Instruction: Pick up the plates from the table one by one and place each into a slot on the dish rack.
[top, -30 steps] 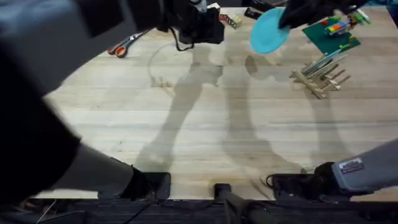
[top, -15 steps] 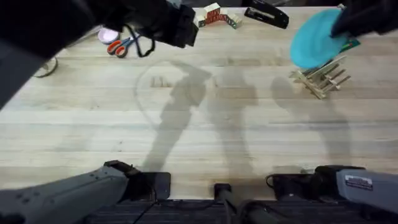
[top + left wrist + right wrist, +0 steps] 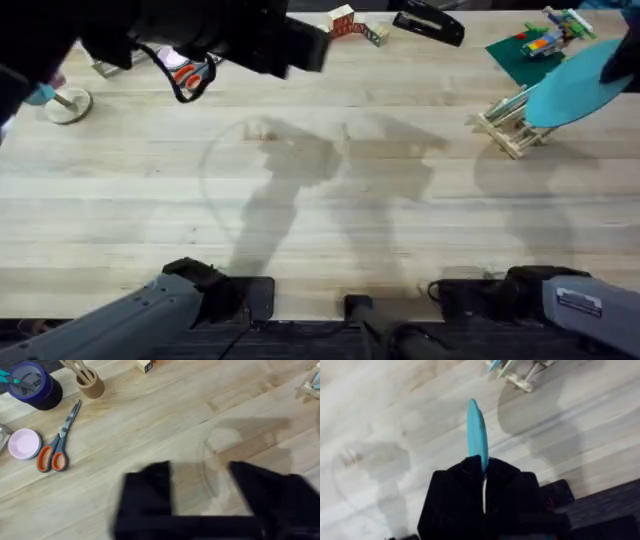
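Note:
The light blue plate (image 3: 568, 88) hangs in the air at the far right, just beyond the dish rack (image 3: 512, 128), with my right gripper (image 3: 617, 64) shut on its right rim. The right wrist view shows that plate (image 3: 477, 430) edge-on and upright between the shut fingers of the right gripper (image 3: 484, 476), with the rack (image 3: 520, 374) farther off. A pale plate (image 3: 507, 103) seems to lean in a slot of the rack. My left gripper (image 3: 302, 45) hovers high over the table's back left. In the left wrist view its fingers (image 3: 146, 491) stand open above bare table (image 3: 165, 415).
A green baseplate with bricks (image 3: 528, 52), a black stapler (image 3: 428, 22) and small blocks (image 3: 345, 20) line the back edge. Orange scissors (image 3: 55, 447), a pink dish (image 3: 24, 443), a purple holder and a wooden cup (image 3: 90, 384) lie at the back left.
My right gripper has carried the blue plate rightward, from the back middle to just past the rack. The left arm has risen and moved toward the back left, uncovering the table's left side.

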`<act>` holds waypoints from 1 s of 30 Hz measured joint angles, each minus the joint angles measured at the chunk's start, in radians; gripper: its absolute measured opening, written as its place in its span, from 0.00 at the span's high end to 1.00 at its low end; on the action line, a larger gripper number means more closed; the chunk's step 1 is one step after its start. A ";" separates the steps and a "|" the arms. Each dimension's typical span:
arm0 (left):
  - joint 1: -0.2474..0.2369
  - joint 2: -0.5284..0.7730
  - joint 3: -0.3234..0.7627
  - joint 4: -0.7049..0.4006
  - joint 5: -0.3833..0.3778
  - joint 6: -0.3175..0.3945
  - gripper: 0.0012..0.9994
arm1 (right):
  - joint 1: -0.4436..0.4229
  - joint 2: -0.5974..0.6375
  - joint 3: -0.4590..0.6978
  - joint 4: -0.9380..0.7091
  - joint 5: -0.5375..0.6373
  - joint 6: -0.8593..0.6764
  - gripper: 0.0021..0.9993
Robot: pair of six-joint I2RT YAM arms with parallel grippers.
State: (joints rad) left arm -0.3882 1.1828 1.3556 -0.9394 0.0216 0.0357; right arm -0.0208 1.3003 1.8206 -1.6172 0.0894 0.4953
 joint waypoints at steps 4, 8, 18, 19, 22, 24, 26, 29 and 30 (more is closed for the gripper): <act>0.000 0.001 0.000 0.000 0.000 0.000 0.01 | 0.000 0.000 0.000 0.000 0.061 0.094 0.97; 0.000 0.001 0.000 0.000 0.000 0.000 0.01 | 0.000 0.000 0.000 0.000 0.141 0.190 0.97; 0.000 0.001 0.000 0.000 0.000 0.000 0.01 | 0.000 0.000 0.000 0.000 0.293 0.381 0.97; 0.000 0.001 0.000 0.000 0.000 0.000 0.01 | 0.000 0.000 0.000 0.000 0.307 0.390 0.97; 0.000 0.001 0.000 0.000 0.000 0.000 0.01 | -0.001 0.001 0.000 0.000 0.352 0.415 0.97; 0.000 0.001 0.000 0.000 0.000 0.000 0.01 | -0.010 0.008 0.000 0.000 0.371 0.425 0.97; 0.000 0.001 0.000 0.000 0.000 0.000 0.01 | -0.024 0.021 0.000 0.000 0.381 0.439 0.97; 0.000 0.001 0.000 0.000 0.000 0.000 0.01 | -0.052 0.042 0.000 0.000 0.383 0.476 0.97; 0.000 0.001 0.000 0.000 0.000 0.000 0.01 | -0.059 0.046 0.000 0.000 0.383 0.490 0.97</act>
State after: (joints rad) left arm -0.3882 1.1835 1.3556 -0.9394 0.0216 0.0357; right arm -0.0794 1.3467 1.8202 -1.6173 0.4725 0.9848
